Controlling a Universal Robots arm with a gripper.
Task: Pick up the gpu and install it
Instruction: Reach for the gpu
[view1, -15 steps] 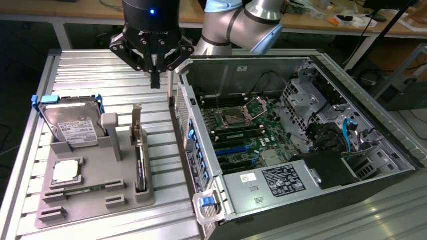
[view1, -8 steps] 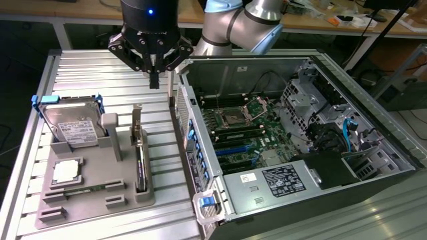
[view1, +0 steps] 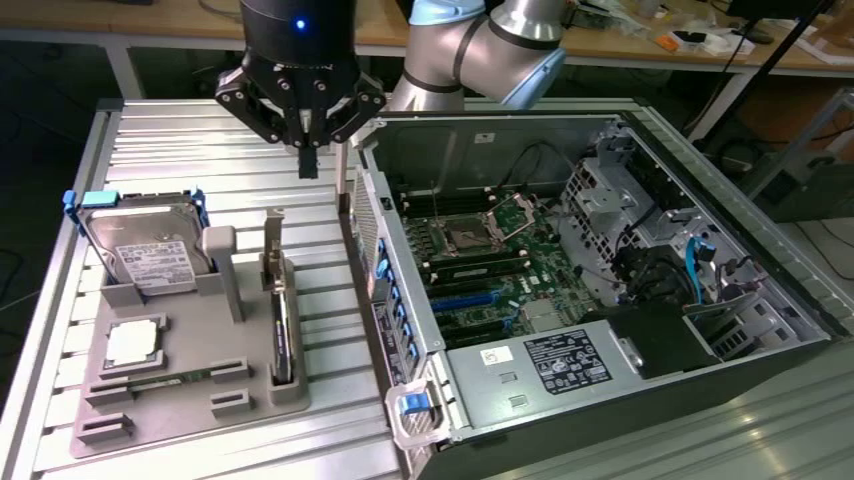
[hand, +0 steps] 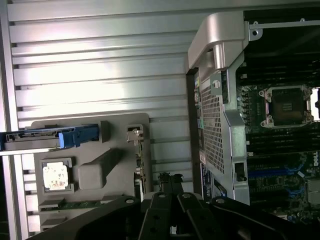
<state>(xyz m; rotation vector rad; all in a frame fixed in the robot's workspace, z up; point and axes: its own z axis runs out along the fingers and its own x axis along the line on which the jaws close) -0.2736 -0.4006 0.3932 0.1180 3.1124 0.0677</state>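
The gripper (view1: 308, 160) is hanging over the counter (view1: 174, 140) with its fingers pressed together, holding nothing. Lower down and apart from its fingertips, the gpu (view1: 279, 300) is standing on its long edge in a slot of the grey holder (view1: 174, 400), with its bracket end sitting nearest the gripper. A hard drive (view1: 140, 250) is standing further off in the same holder, and the open case (view1: 467, 150) is lying at the gripper's other side. The card is looking light, thin and stiff, but fragile. A pinch across the board's free upper edge, near its middle, is seeming the safest hold. The bare metal bracket is likely offering a slippery surface, and an off-centre grip is risking a tilt.
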